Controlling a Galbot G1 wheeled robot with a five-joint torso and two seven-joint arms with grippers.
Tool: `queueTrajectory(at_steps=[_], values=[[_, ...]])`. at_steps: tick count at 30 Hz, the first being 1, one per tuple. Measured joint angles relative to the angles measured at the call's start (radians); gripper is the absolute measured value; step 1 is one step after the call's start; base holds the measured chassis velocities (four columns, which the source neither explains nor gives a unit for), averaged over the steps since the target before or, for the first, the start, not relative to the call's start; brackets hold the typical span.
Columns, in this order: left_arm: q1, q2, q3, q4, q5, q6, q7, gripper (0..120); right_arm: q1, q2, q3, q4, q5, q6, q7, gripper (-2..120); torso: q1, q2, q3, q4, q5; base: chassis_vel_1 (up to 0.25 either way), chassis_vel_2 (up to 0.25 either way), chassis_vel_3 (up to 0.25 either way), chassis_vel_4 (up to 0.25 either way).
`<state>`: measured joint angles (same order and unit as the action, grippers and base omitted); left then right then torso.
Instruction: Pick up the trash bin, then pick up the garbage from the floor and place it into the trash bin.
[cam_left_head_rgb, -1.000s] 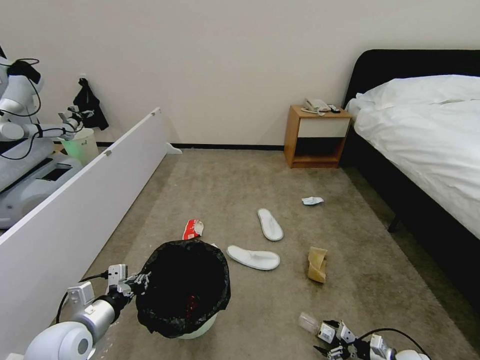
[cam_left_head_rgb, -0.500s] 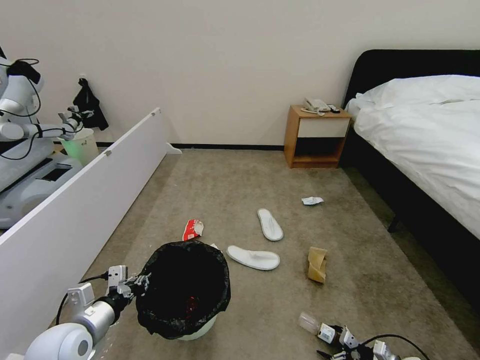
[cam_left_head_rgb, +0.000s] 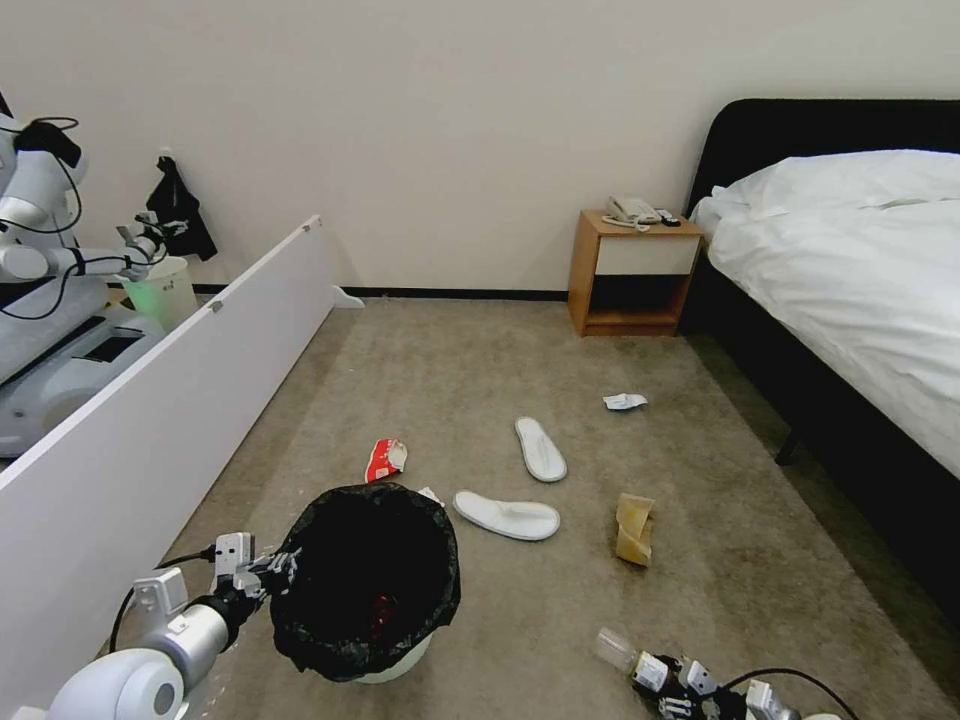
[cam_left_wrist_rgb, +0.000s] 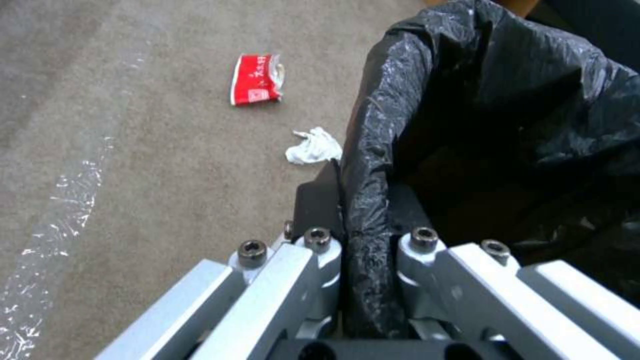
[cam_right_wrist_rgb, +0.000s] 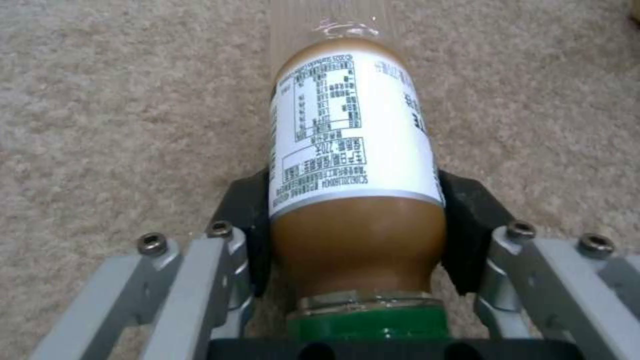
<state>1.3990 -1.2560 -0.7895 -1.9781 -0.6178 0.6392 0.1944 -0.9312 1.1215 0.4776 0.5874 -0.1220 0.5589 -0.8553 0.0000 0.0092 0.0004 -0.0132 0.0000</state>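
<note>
My right gripper clasps a small brown-filled plastic bottle with a white label and green cap, low over the mottled grey-brown carpet, to the right of the bin. My left gripper pinches the rim of the round white bin lined with crinkled black plastic. Beyond the bin lie a crumpled white tissue, a red-white snack packet and two flat white slippers.

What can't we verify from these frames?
- Bin contents: head view shows a red scrap deep in the black liner; too dark to identify.
- Bin base: mostly hidden by the liner's overhang in head view.
- Right gripper: cut by the bottom edge in head view; whether the bottle is off the carpet is unclear.
- Bottle label: print too small to read in right wrist view.
- Left gripper pinches the liner rim; rigid rim hidden.
</note>
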Motion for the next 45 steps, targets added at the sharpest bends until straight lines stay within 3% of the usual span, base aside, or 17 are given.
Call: queueTrajectory(at_steps=[17, 23, 31, 33, 35, 39, 41, 45], values=[[-0.003, -0.002, 0.0, 0.004, 0.005, -0.005, 0.004, 4, 0.006, 0.007, -0.002, 0.003, 0.005, 0.005, -0.003, 45, 0.0, 0.0, 0.0, 0.0, 0.0, 0.0, 0.0, 0.0, 0.0], [-0.006, -0.002, 0.006, 0.004, 0.005, -0.005, 0.002, 4, -0.005, -0.011, 0.018, 0.077, 0.05, 0.015, -0.011, 45, 0.0, 0.0, 0.0, -0.0002, -0.0002, 0.0, 0.0, 0.0, 0.0], [-0.005, -0.002, 0.019, -0.001, -0.001, -0.001, -0.012, 4, -0.022, -0.057, 0.026, 0.338, 0.155, 0.016, -0.025, 45, 0.0, 0.0, 0.0, 0.0002, -0.0001, 0.0, 0.0, 0.0, 0.0], [-0.005, -0.002, 0.019, -0.001, -0.001, -0.001, -0.012, 4, -0.022, -0.057, 0.026, 0.338, 0.155, 0.016, -0.025, 45, 0.0, 0.0, 0.0, 0.0002, -0.0001, 0.0, 0.0, 0.0, 0.0], [0.001, -0.001, 0.019, -0.003, -0.007, 0.0, -0.019, 4, -0.034, -0.095, 0.015, 0.501, 0.22, -0.006, -0.023, 45, 0.0, 0.0, 0.0, 0.0, -0.0001, 0.0, 0.0, 0.0, 0.0], [0.004, -0.001, 0.019, -0.004, -0.013, 0.001, -0.023, 4, -0.041, -0.12, 0.005, 0.608, 0.267, -0.027, -0.012, 45, 0.0, 0.0, 0.0, 0.0, -0.0001, 0.0, 0.0, 0.0, 0.0], [0.007, -0.001, 0.026, -0.007, -0.02, 0.003, -0.03, 4, -0.051, -0.158, -0.034, 0.802, 0.356, -0.062, 0.009, 45, 0.0, 0.0, 0.0, 0.0, -0.0002, 0.0, 0.0, 0.0, 0.0], [0.007, -0.001, 0.034, -0.007, -0.02, 0.003, -0.033, 4, -0.057, -0.176, -0.089, 0.919, 0.407, -0.081, 0.036, 45, 0.0, 0.0, 0.0, 0.0, -0.0001, 0.0, 0.0, 0.0, 0.0]])
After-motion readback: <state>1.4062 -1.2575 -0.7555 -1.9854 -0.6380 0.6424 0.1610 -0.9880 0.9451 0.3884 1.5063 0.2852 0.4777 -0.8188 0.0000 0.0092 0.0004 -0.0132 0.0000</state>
